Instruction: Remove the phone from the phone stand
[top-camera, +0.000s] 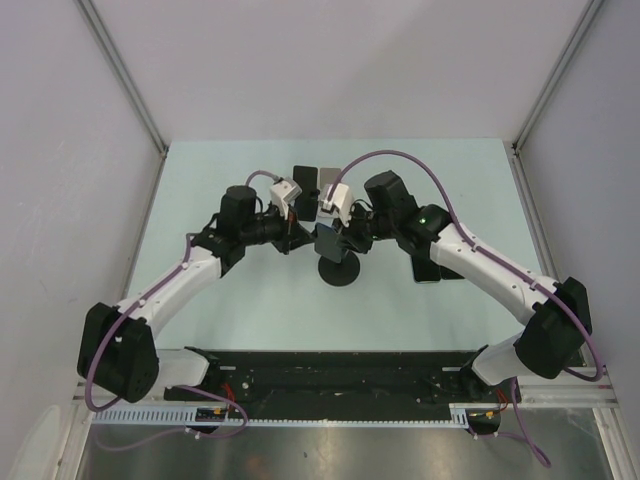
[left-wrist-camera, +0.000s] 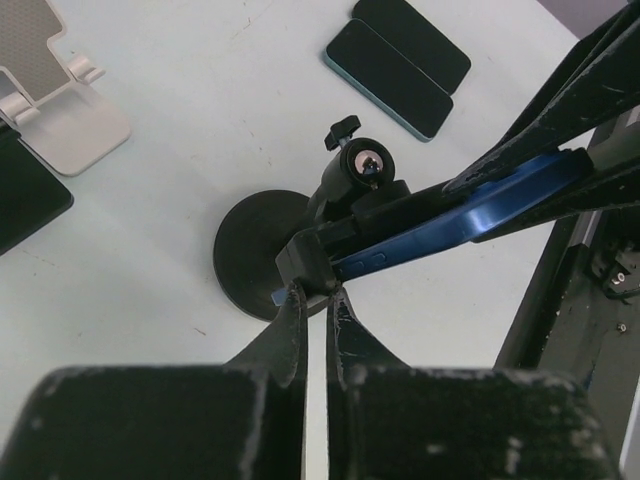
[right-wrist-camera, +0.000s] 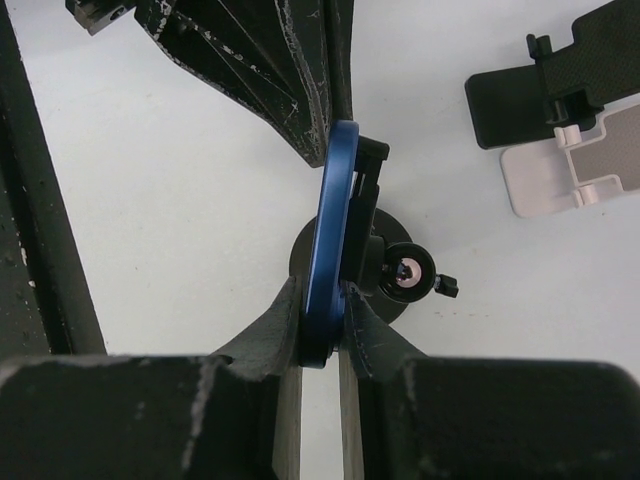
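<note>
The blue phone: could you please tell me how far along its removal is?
Done: the right pincer is shut on the edge of the phone, and the shut left pincer touches the clamp of the stand. In hand: the phone sits in that clamp, not yet lifted. Left: pull it free and set it down.

Setting: you are at a robotics lab test cell, not a home or a shop. Your desk (top-camera: 230, 320) is a bare pale-green sheet, boxed in by plain grey panels (top-camera: 60, 150) set in aluminium posts (top-camera: 125, 75). The left arm (top-camera: 175, 285) and right arm (top-camera: 500, 270) are bolted to a black rail (top-camera: 330, 372) at the near edge. Purple cables (top-camera: 400, 158) loop in the open, and a slotted cable duct (top-camera: 150, 412) runs below. One phone (right-wrist-camera: 330, 220) sits in a black phone stand (left-wrist-camera: 245, 255). Spare phones (left-wrist-camera: 385, 75) and spare stands (left-wrist-camera: 60, 100) are laid out like test props.
</note>
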